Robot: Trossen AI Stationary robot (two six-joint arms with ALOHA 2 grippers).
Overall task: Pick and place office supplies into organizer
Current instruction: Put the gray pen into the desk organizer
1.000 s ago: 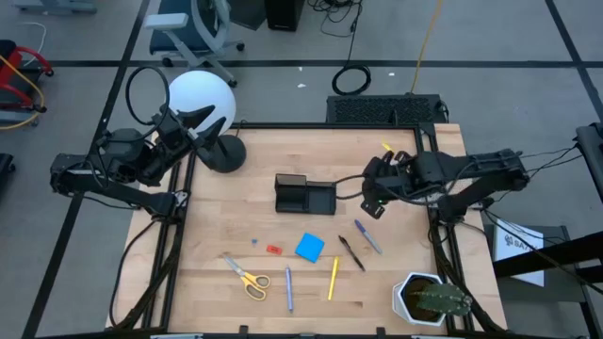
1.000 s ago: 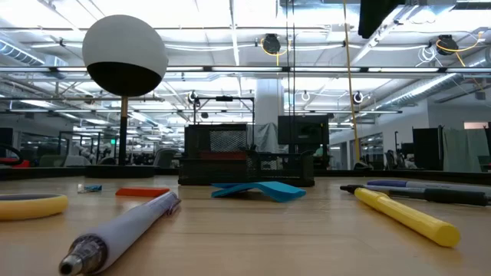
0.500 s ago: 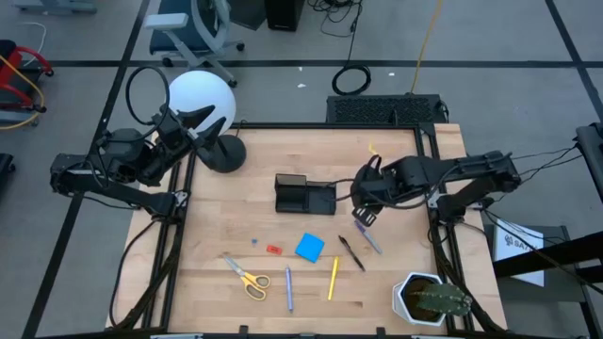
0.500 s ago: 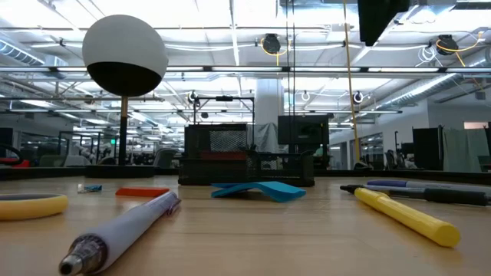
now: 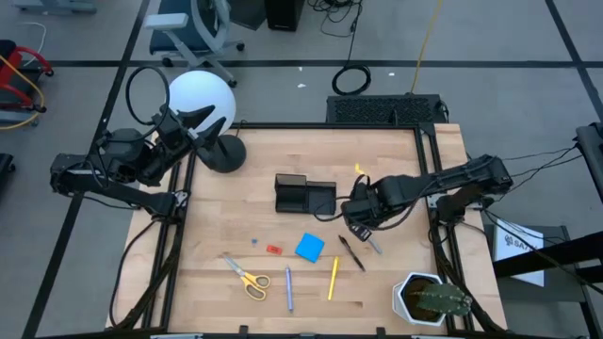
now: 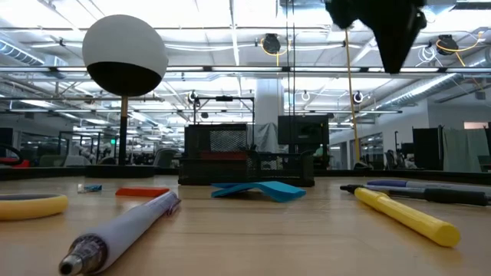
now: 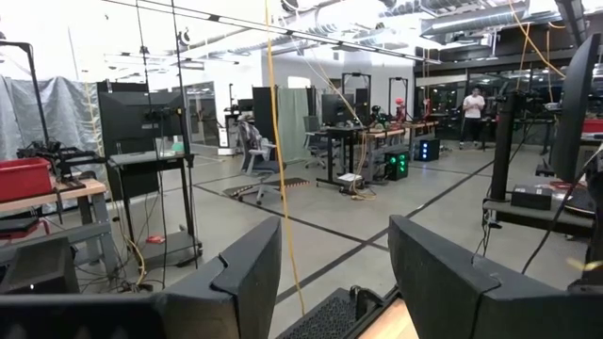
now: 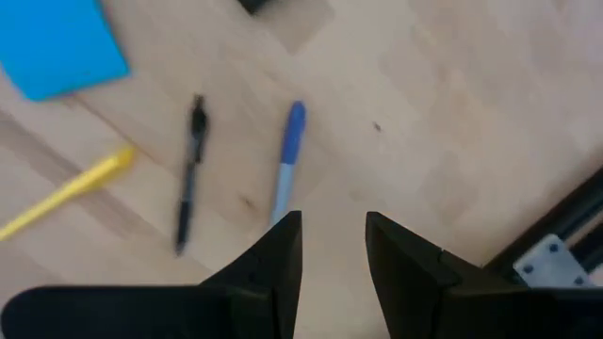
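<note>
From where I sit, nothing has gone into the small black compartmented organizer point(image 5: 303, 196) yet, as far as I can see; it stands mid-desk, and every supply I can spot lies loose on the pale wooden desk point(image 5: 415, 169) in front of it. The yellow-handled scissors point(image 5: 247, 276), tiny red piece point(image 5: 273, 250), tiny blue pin point(image 5: 253, 241), blue square pad point(image 5: 309, 248), slim blue pen point(image 5: 288, 288), yellow pen point(image 5: 333, 278) and black pen point(image 5: 351, 252) are all untouched.

My right end effector point(image 8: 332, 247) hangs released, grasping nothing, above the silver pen with the blue cap point(image 8: 285, 158), just right of the organizer. I judge this the approach to the first pick.

My left end effector point(image 7: 334, 273) waits spread and empty off the desk's far left corner, beside the white globe lamp point(image 5: 201, 98).
</note>
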